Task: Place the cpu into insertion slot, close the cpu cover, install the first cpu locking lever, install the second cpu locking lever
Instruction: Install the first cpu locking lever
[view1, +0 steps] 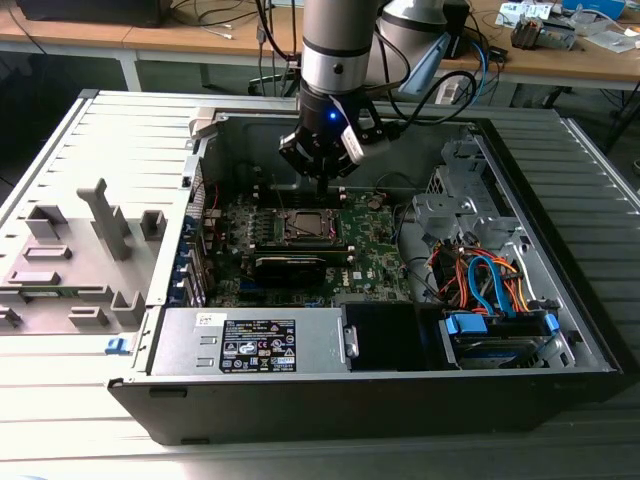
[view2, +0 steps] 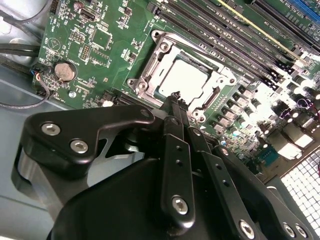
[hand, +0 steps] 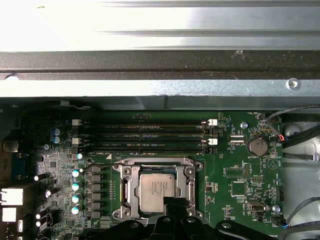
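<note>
Gripper (view2: 176, 100) fingers pressed together, empty, tips at the cpu cover (view2: 212, 95) edge, cpu (hand: 156, 189) seated just beyond

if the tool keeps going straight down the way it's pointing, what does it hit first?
Most likely the cpu cover, at its near edge. In both wrist views the tool points down at the socket rim, with the cpu seated in the cover's window. Depth is unclear; it may already be touching.
</note>
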